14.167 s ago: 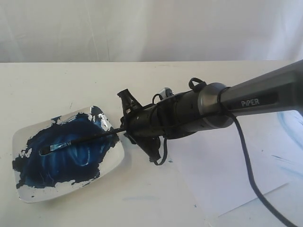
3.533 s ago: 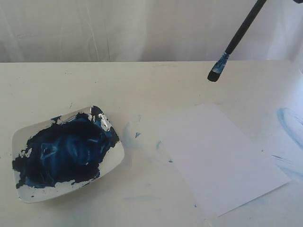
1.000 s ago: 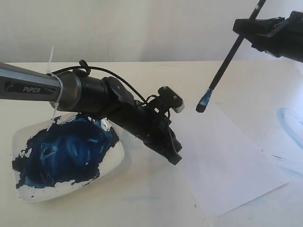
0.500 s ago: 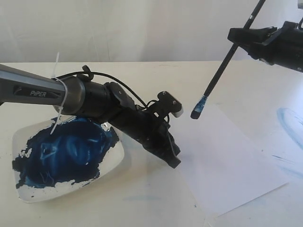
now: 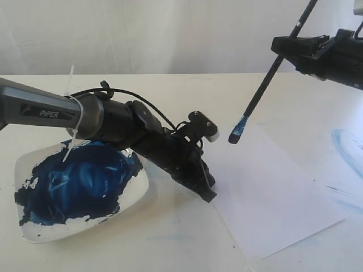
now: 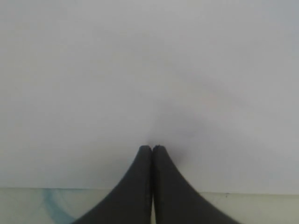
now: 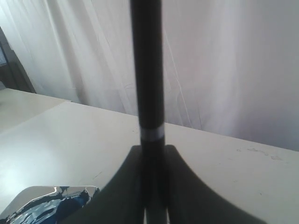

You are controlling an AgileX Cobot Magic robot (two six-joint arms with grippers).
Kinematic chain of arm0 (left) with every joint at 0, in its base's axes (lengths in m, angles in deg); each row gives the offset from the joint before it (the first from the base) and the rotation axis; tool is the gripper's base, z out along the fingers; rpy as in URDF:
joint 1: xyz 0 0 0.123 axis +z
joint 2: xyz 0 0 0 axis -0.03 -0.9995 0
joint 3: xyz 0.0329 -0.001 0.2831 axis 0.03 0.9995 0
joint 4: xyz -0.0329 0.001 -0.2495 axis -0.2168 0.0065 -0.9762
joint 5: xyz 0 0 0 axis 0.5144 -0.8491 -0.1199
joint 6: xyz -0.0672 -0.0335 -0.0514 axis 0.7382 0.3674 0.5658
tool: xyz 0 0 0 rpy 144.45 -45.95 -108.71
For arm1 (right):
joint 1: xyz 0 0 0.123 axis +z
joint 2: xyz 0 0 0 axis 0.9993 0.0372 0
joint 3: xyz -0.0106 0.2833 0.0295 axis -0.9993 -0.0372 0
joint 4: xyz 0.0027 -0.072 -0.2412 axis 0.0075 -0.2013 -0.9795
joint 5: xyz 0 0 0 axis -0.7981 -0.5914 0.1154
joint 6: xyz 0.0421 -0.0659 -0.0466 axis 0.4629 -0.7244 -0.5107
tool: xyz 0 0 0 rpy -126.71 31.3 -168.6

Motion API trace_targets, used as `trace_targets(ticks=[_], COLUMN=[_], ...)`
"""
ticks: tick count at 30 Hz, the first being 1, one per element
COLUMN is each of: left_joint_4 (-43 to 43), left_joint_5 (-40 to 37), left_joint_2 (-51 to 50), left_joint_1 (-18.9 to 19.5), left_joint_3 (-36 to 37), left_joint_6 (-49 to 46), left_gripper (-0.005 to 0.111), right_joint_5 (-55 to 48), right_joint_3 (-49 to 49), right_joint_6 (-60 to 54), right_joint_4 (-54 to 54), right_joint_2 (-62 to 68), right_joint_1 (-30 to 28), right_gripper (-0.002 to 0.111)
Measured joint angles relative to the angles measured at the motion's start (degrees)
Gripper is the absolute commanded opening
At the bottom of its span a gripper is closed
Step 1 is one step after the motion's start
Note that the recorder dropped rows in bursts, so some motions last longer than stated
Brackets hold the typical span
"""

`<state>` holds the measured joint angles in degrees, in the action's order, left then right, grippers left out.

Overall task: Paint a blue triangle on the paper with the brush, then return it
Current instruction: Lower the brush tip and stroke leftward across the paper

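The brush [image 5: 266, 76] hangs tilted in the air, its blue-stained bristles [image 5: 237, 131] just above the far left part of the white paper [image 5: 272, 192]. My right gripper [image 5: 283, 46] is shut on the black handle [image 7: 147, 70] at the upper right. My left gripper [image 5: 207, 195] is shut with nothing between its fingers, its tips pressing on the paper's left edge [image 6: 140, 84]. No blue triangle shows on the paper.
A white dish [image 5: 136, 195] thick with dark blue paint sits at the left, under my left arm [image 5: 113, 122]. Pale blue smears [image 5: 346, 144] mark the table at the right. A white curtain hangs behind.
My left arm came in over the dish and set its shut tips on the paper's left edge. The right gripper brought the brush down and leftward toward the paper.
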<state>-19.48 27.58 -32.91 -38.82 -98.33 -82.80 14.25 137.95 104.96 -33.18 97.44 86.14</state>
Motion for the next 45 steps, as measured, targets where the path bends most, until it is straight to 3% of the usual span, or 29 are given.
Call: trace_targets(ticks=[35,45], left_joint_4=[1.0,1.0], left_joint_5=[1.3,1.8], left_joint_2=[0.1,0.1], left_joint_1=[0.0,0.0], left_joint_3=[0.0,0.0], left_joint_6=[0.0,0.0], left_gripper=[0.000,0.000], right_joint_5=[-0.9,1.0], right_joint_3=[0.0,0.0], right_joint_6=[0.0,-0.3], right_joint_4=[-1.7,-1.9], right_joint_2=[0.0,5.5], right_joint_1=[0.0,0.0], right_gripper=[0.000,0.000])
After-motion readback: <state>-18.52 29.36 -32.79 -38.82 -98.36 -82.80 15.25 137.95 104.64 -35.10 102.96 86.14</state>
